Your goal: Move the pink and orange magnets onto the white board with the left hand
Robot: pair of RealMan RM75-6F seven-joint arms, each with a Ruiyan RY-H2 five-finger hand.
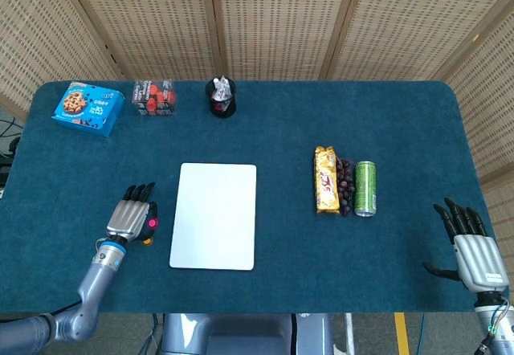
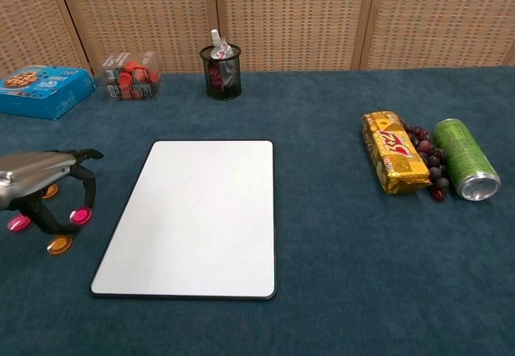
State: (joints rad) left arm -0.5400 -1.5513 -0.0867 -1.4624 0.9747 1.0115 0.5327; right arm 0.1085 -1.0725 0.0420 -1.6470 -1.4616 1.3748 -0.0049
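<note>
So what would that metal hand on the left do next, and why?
Probably lift the pink magnet and carry it right onto the white board. The left hand seems to pinch that magnet just off the board's edge, and the board is bare.

Pink magnet (image 2: 80, 216), white board (image 2: 193, 215)

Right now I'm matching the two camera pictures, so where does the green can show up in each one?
Head view: the green can lies right of centre, mid-table.
Chest view: the green can lies at the far right, silver end toward the camera.
Shared landmark: the yellow snack packet sits just left of it in both, with dark grapes between them.
</note>
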